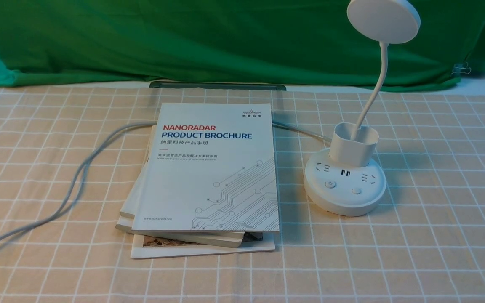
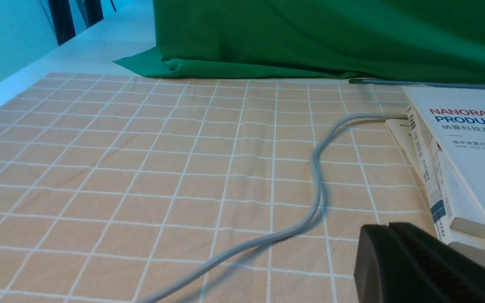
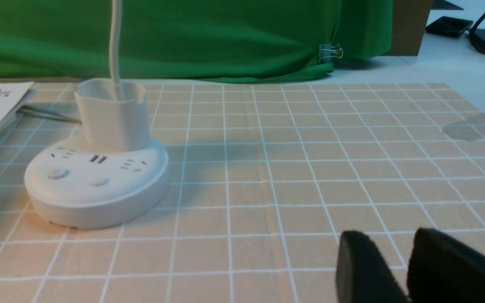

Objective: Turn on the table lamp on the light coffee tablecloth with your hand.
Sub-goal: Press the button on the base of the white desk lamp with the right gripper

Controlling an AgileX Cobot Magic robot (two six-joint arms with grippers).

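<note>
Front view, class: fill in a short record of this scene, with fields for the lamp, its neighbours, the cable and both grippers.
Lamp: table lamp upright on the light coffee tablecloth
Controls: two buttons on its base, untouched
Beside it: stack of brochures, on its left, apart
Cable: grey cable trails left across cloth
Left gripper: shut, near the brochures
Right gripper: open, empty, short of the lamp

On tablecloth (image 1: pixel 436 235): lamp (image 1: pixel 345 185) R of brochure stack (image 1: pixel 213 168); cable (image 2: pixel 319 185) L of stack; backdrop (image 1: pixel 183 42) behind.

The light coffee tablecloth (image 1: pixel 436 210) carries the table lamp (image 1: pixel 345 189), a brochure stack (image 1: pixel 209 168) and a grey cable (image 2: pixel 319 185)
</note>
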